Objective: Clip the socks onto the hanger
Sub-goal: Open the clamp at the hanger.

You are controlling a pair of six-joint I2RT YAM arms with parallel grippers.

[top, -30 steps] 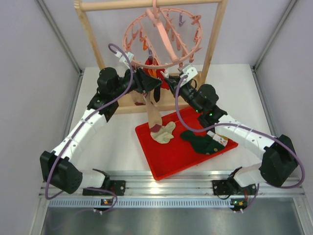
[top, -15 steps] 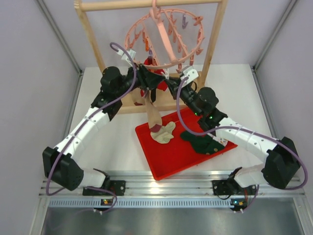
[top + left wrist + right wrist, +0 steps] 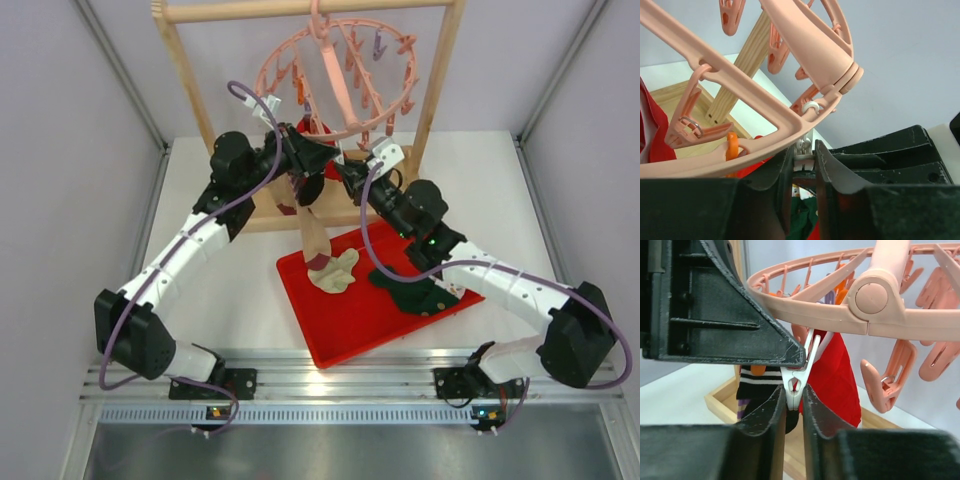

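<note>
The pink round hanger [image 3: 335, 75] hangs from the wooden rack; its ring also shows in the left wrist view [image 3: 740, 100] and in the right wrist view [image 3: 840, 315]. My right gripper [image 3: 794, 390] is shut on a white peg [image 3: 796, 380] under the ring. My left gripper [image 3: 804, 150] is closed on the same white peg [image 3: 804, 156] from the other side. In the top view, left [image 3: 308, 160] and right [image 3: 350, 170] meet there. A tan sock [image 3: 312, 235] lies below the left gripper, its top hidden. A striped cuff [image 3: 757, 382] hangs under an orange peg. A red sock [image 3: 840, 375] hangs behind.
A red tray [image 3: 350, 330] holds a cream sock [image 3: 338, 270] and a dark green sock [image 3: 410, 290]. The wooden rack's posts [image 3: 180, 70] and base stand at the back. Grey walls close in both sides. Pink pegs [image 3: 880, 385] dangle round the ring.
The left gripper has risen and moved back toward the ring's near edge, closing on the white peg. The tan sock still lies in the same place.
</note>
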